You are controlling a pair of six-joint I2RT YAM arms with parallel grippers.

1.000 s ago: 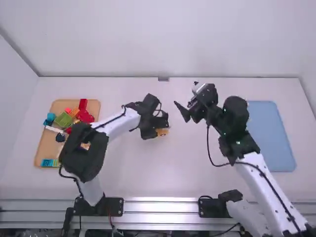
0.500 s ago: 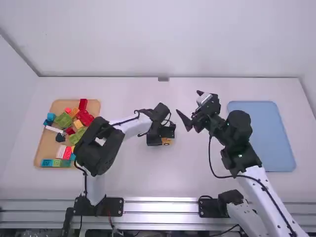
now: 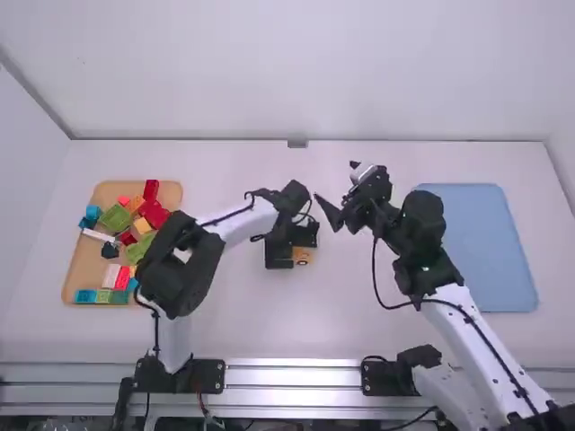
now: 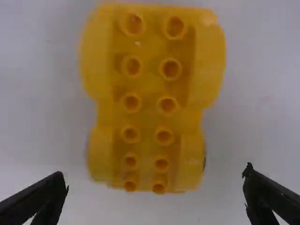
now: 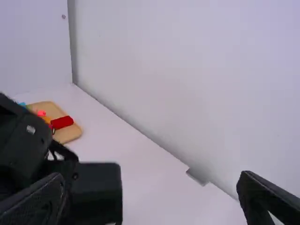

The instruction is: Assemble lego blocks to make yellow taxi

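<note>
Near the middle of the high view, the yellow base (image 3: 302, 257) is on the worktop (image 3: 234, 323), just beside the left tool (image 3: 280, 255). That tool is open, its 2 fingers well apart and clear of the base, which shows 2 rows of 6 round studs. Right of centre, the right tool (image 3: 334, 180) hangs open with nothing between its 2 fingers. At the left sits a tray (image 3: 87, 260) of mixed blocks (image 3: 117, 217); at the right lies a blue mat (image 3: 485, 242).
</note>
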